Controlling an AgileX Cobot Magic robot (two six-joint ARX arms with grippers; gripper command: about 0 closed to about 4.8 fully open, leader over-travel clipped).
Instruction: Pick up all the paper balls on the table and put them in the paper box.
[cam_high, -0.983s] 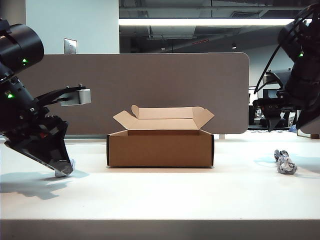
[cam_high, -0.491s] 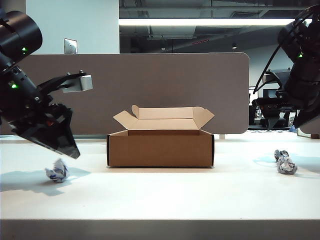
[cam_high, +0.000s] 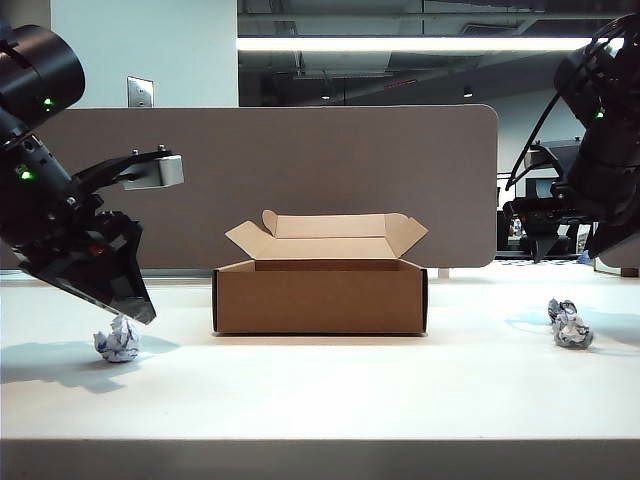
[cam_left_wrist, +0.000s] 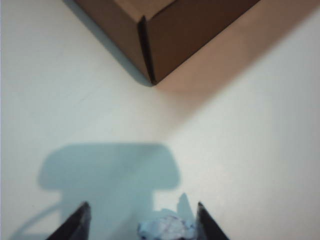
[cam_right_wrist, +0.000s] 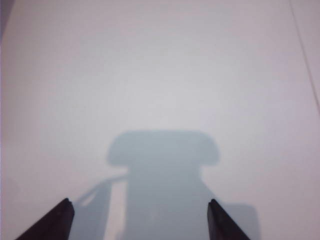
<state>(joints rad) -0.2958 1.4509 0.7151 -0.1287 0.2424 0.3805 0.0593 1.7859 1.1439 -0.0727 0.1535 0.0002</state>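
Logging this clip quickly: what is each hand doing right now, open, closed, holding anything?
Left hand: open, empty, just above the left paper ball lying between its fingers.
Right hand: open, empty, over bare table.

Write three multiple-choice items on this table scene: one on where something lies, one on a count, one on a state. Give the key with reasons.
1. Where does the paper ball nearest the left gripper lie?
A. Inside the paper box
B. On the table, left of the paper box
C. On top of the grey partition

2. How many paper balls lie on the table?
A. Two
B. Four
C. None

3. How do the left gripper's jaws stand?
A. Shut on a paper ball
B. Shut on a box flap
C. Open, one each side of a paper ball

Key:
1 B: the left paper ball rests on the table, left of the paper box.
2 A: it and the right paper ball are all that show.
3 C: the left wrist view shows the jaws apart, with the ball between them.
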